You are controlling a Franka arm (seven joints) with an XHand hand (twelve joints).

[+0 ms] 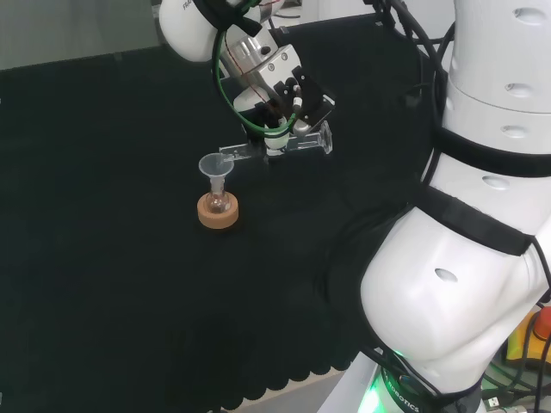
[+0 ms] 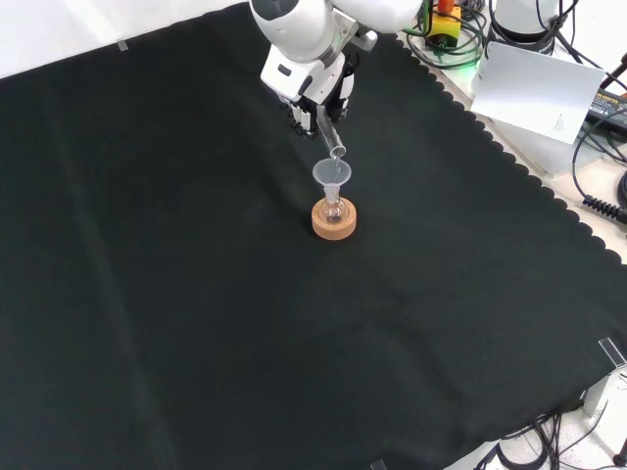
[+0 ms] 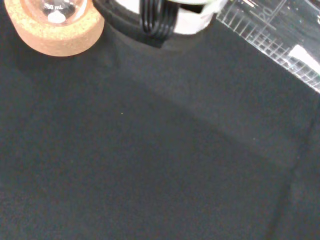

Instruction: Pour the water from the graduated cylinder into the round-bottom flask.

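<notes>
Arm links, head view: the white arm links [image 1: 482, 258] stand nearest the camera, at the view's right.
Cloth, head view: black cloth [image 1: 103, 258] covers the bench.
Flask, head view: a small round-bottom flask [image 1: 219, 203] sits upright in a cork ring [image 1: 218, 213], with a clear funnel [image 1: 213, 167] in its neck.
Cylinder, head view: the graduated cylinder [image 1: 245, 151] lies almost level above the cloth, long axis left to right; base to the right, mouth to the left, just above and beside the funnel rim.
Hand, head view: the hand [image 1: 280, 116] is clamped round the cylinder's middle, fingers curled over it.
Flask, front view: flask [image 2: 334, 209], cork ring [image 2: 334, 221] and funnel [image 2: 331, 175] stand near the middle of the cloth [image 2: 196, 323].
Cylinder, front view: the cylinder [image 2: 331, 139] slants down from the hand [image 2: 312, 98], mouth lowest and over the funnel.
Wrist view: the cork ring [image 3: 60, 35] with the flask's [image 3: 52, 7] glass bulb in it shows beside a dark and white part of the hand [image 3: 160, 20]; the cylinder's [image 3: 270, 35] graduated wall runs slantwise over the cloth [image 3: 150, 165].
Contents: cannot tell whether water is flowing.
</notes>
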